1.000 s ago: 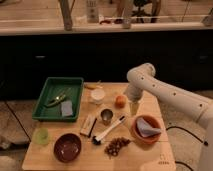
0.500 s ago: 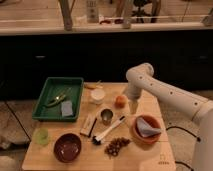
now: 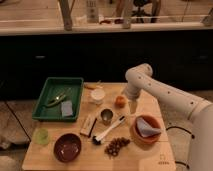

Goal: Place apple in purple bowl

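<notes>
Table (image 3: 150,161) of pale wood at the front. Purple bowl (image 3: 67,147) nearest on it, front left. Looked round and shiny inside, with nothing seen in it. Small green cup (image 3: 42,135) to its left, near the table's left edge. Bunch of dark grapes (image 3: 116,146) to its right. Could not pick out single grapes.

Orange bowl (image 3: 135,136) on the right. Held a grey cloth (image 3: 146,127) that hid most of its inside. Long black and white tool (image 3: 107,130) between the grapes and a small metal cup (image 3: 106,116). Lay slanted; could not tell what kind. Flat pale pack (image 3: 88,125) just left of the tool, too blurry to read.

Farther back, apple (image 3: 120,101), small and orange-red. Sat on the table past the metal cup, well apart from the purple bowl, with the cup and the tool in between. Gripper (image 3: 134,107) just right of the apple, not touching it. Hung pointing down, fingers spread wide, holding nothing. White arm (image 3: 165,95) bent above it. Ran off the right edge, rest of the robot cut off.

White cup (image 3: 97,95) left of the apple. Green tray (image 3: 50,87) at the back left. Held a grey pad (image 3: 67,108) and thin green bits too small to name.

Dark wall behind, then a bright counter (image 3: 30,27) at the top, partly cut off.
</notes>
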You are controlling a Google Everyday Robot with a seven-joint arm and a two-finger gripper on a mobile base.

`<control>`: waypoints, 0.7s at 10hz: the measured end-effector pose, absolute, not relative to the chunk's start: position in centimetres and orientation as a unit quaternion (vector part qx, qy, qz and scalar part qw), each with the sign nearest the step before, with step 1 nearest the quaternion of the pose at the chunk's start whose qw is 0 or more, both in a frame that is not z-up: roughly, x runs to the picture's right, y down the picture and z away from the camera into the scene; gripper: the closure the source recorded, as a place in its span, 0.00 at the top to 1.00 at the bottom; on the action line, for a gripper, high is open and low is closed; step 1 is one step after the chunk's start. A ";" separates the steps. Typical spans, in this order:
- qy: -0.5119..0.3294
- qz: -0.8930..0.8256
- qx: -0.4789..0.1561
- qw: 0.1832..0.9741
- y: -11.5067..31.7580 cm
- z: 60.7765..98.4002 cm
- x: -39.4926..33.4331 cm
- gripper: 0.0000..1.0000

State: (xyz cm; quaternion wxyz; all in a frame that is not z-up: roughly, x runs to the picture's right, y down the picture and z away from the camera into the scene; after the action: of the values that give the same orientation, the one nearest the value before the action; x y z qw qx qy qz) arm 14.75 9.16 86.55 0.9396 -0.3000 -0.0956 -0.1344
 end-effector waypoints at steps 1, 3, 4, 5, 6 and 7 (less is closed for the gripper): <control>-0.097 -0.139 -0.300 0.939 9.1 86.8 14.7 0.80; -0.099 -0.145 -0.300 0.938 9.1 87.3 14.8 0.80; -0.100 -0.149 -0.300 0.937 9.1 87.6 14.9 0.80; -0.102 -0.153 -0.300 0.936 9.1 87.8 14.9 0.80; -0.103 -0.158 -0.300 0.935 9.0 88.1 14.8 0.80; -0.104 -0.162 -0.301 0.934 9.0 88.3 14.8 0.80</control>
State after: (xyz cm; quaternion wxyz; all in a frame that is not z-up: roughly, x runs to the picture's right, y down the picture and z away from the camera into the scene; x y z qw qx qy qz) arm 14.80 8.99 88.28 0.9340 -0.3008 -0.1041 -0.1622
